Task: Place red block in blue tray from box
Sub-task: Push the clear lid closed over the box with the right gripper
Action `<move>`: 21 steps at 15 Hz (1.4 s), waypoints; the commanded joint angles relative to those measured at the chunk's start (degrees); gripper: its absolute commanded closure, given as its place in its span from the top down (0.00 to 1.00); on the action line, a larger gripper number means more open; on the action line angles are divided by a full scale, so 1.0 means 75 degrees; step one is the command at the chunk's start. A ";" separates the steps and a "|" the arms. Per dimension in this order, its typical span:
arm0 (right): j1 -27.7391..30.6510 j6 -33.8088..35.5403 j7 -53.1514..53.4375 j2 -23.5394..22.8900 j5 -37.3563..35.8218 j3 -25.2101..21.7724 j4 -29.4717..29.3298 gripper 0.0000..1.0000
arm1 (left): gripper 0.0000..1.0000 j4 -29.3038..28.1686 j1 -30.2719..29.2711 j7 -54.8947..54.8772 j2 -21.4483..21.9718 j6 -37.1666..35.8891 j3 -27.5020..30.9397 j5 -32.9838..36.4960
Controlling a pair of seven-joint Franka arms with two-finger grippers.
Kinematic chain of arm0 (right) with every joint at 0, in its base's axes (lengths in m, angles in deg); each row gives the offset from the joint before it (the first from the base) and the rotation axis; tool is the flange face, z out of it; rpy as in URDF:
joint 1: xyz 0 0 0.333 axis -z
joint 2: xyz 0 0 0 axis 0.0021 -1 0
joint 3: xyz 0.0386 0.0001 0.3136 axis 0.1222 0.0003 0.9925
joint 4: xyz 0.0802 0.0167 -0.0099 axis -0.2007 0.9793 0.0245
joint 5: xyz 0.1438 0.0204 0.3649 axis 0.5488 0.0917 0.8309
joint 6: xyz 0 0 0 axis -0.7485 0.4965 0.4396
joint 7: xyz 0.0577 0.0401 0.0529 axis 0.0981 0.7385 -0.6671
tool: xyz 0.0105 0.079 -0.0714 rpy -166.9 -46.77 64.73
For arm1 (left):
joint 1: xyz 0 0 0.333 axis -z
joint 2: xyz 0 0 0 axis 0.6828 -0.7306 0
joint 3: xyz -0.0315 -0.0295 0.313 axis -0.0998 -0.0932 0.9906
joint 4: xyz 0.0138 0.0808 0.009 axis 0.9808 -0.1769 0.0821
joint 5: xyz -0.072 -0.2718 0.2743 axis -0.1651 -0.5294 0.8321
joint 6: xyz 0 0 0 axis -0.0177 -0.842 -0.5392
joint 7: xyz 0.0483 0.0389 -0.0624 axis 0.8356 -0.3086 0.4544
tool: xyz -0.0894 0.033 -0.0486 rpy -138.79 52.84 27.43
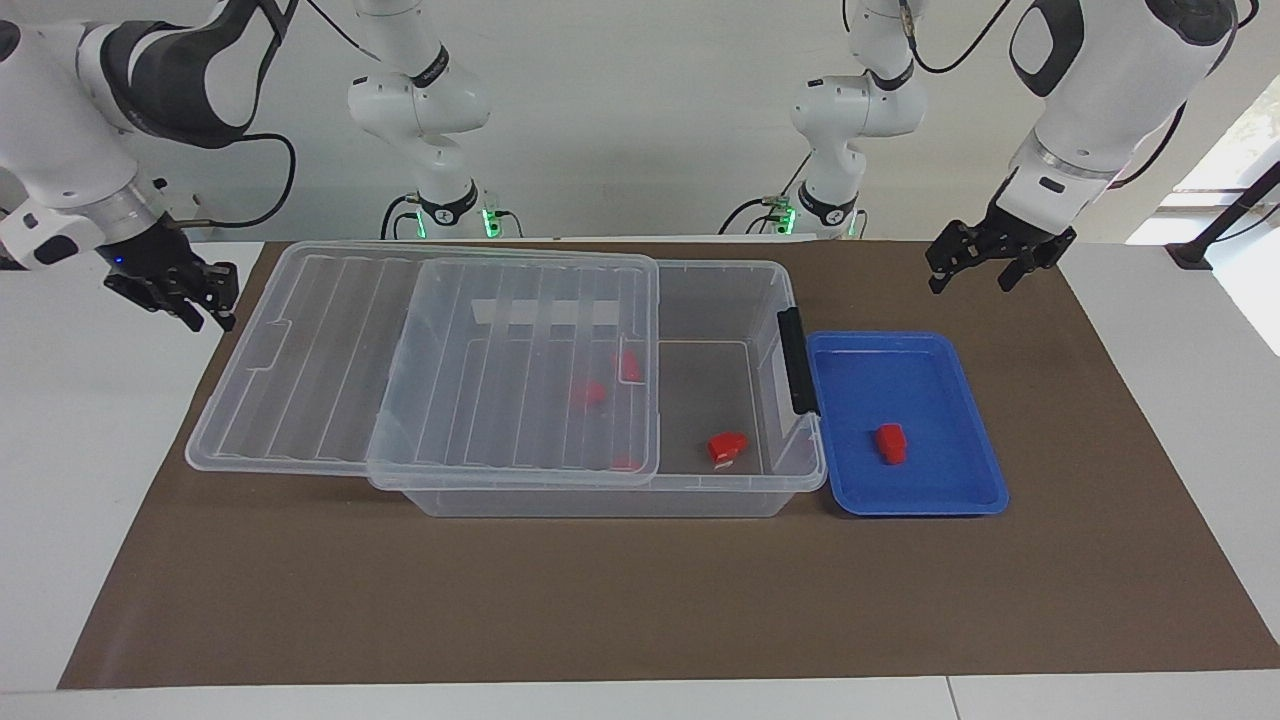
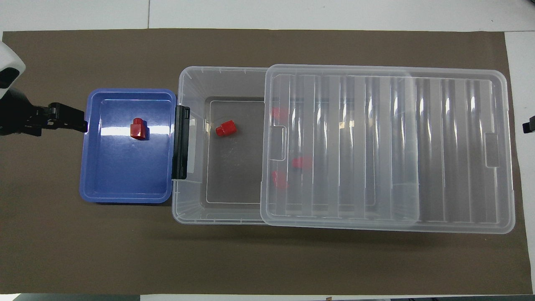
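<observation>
The red block point(image 1: 890, 443) lies in the blue tray point(image 1: 935, 385), about in its middle; it also shows in the overhead view point(image 2: 138, 128) in the tray point(image 2: 121, 175). The tray sits against the latch end of the clear box point(image 1: 600, 498) point(image 2: 189, 209). The ribbed lid point(image 1: 330, 360) point(image 2: 439, 146) is slid toward the right arm's end, leaving the tray-side part of the box uncovered. My left gripper point(image 1: 972, 284) point(image 2: 69, 120) is open and empty, up over the mat by the tray's edge. My right gripper point(image 1: 210, 318) is partly open, closing, and empty, over the mat's edge beside the lid.
A wider red piece with a white patch point(image 1: 727, 447) point(image 2: 226, 128) lies in the uncovered part of the box. More red pieces point(image 1: 588, 392) point(image 2: 301, 162) show through the lid. A black latch clip point(image 1: 797, 360) stands between box and tray. A brown mat point(image 1: 600, 600) covers the table.
</observation>
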 commanded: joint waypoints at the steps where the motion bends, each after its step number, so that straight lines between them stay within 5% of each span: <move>1: 0.0068 -0.0689 -0.0396 0.0131 -0.0077 -0.0317 0.0671 0.00 | 1.00 -0.0268 -0.0083 -0.0094 0.0235 0.0061 -0.0067 0.0069; 6: 0.0010 -0.1556 -0.0526 0.0107 -0.0077 -0.0588 0.1608 0.00 | 1.00 -0.0256 -0.0083 -0.0023 0.0235 0.0073 -0.0056 0.0069; 21: -0.0893 -0.1827 0.1336 0.0166 -0.0053 -0.0214 0.1961 0.00 | 1.00 -0.0256 -0.0083 -0.0012 0.0235 0.0073 -0.0056 0.0069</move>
